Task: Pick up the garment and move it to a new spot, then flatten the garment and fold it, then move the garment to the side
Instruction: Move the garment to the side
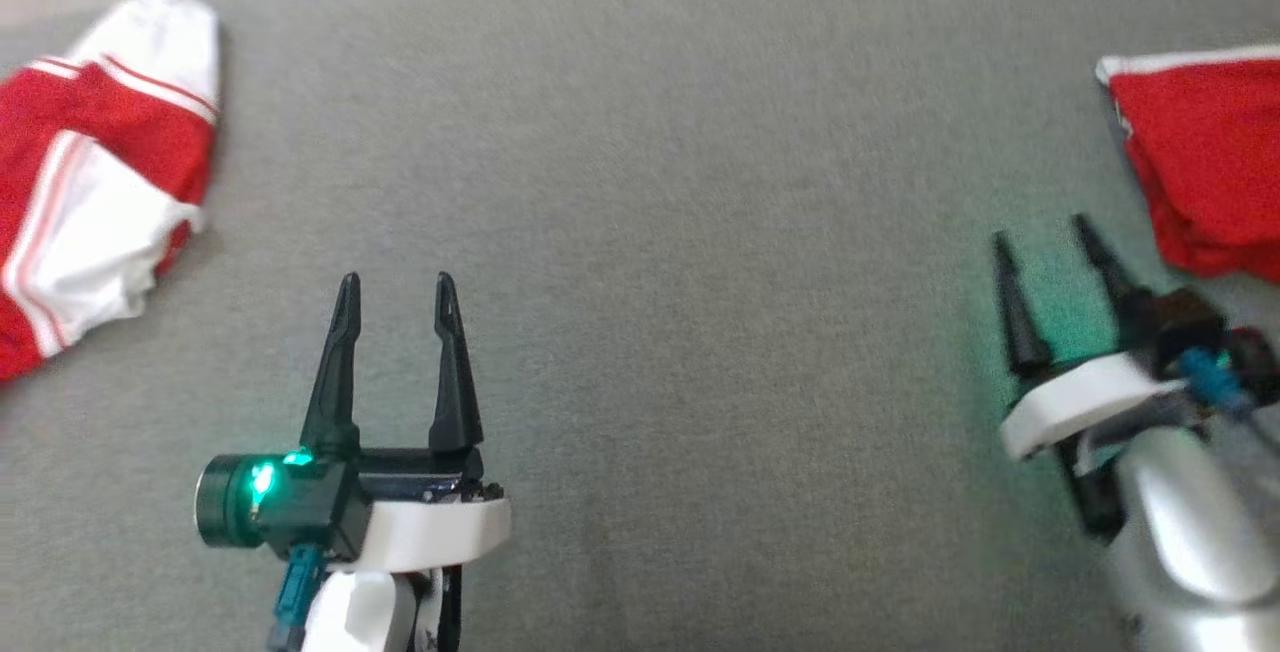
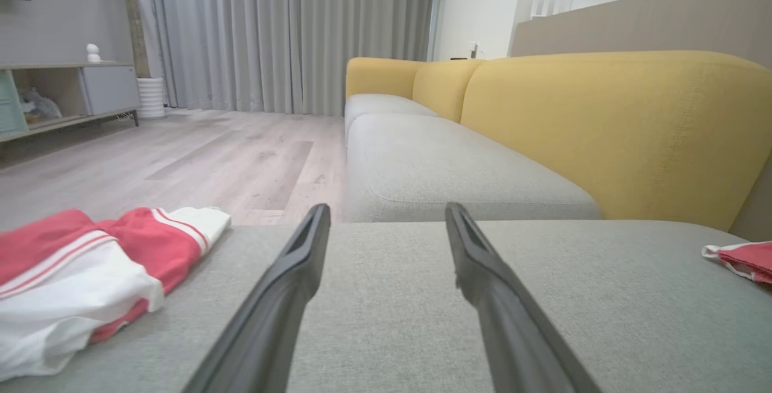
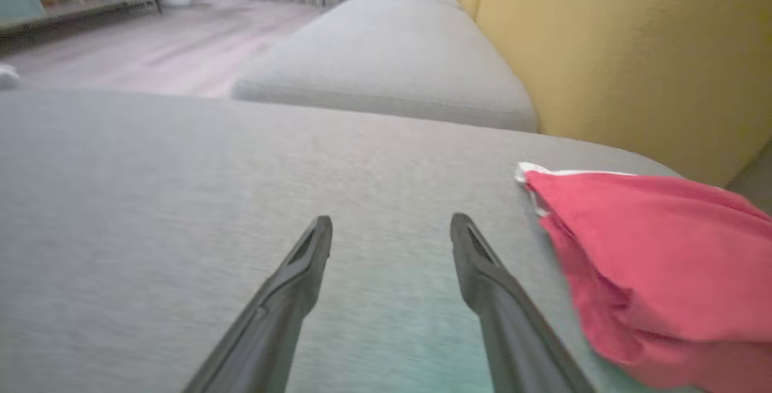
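head view: folded red garment lies at the grey cushion's right edge, just beside the right gripper, fingers spread and empty. left gripper is spread too, with bare cushion between the two. left wrist view: red-and-white garment at the cushion edge by the wood floor. right wrist view: yellow backrest behind the folded red garment.

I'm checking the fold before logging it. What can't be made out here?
- Head view: red garment runs off the right edge; full outline unknown.
- Head view: red-and-white garment cut by the left edge.
- Right wrist view: blur hides the red garment's fold layers.
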Robot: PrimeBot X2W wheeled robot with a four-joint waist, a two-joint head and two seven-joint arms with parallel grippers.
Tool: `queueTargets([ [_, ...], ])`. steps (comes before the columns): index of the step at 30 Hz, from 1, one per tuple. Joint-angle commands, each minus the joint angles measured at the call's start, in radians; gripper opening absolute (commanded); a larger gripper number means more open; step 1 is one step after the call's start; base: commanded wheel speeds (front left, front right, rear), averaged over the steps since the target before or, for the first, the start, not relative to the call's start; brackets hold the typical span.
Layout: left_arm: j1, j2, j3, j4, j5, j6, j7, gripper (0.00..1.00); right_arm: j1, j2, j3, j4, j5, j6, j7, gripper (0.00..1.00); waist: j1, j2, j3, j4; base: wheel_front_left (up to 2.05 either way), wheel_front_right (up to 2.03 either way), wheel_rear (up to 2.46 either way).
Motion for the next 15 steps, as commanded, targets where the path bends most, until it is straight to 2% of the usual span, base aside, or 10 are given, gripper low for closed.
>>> queueTargets([
  [1,-0.011,-0.002,0.041,-0.03,0.014,0.0,-0.005,1.0,0.016,0.006,0.029,-0.057,0.013,0.007,-0.011,1.0,0.0003,0.0,-0.057,0.041,0.0,0.0,0.0],
  [5,0.027,-0.003,0.071,-0.029,0.044,0.014,-0.005,1.0,0.107,0.061,0.069,-0.213,0.041,0.007,-0.011,1.0,0.0003,0.0,-0.101,0.047,0.0,0.0,0.0],
  [8,0.067,-0.003,0.086,-0.038,0.05,0.027,-0.005,1.0,0.181,0.092,0.043,-0.308,0.026,0.007,-0.011,1.0,0.0003,0.0,-0.147,0.046,0.0,0.0,0.0],
  [15,0.155,-0.003,0.104,-0.009,0.095,-0.004,-0.005,1.0,0.35,0.133,-0.009,-0.444,0.006,0.007,-0.011,1.0,0.0003,0.0,-0.229,0.051,0.0,0.0,0.0],
])
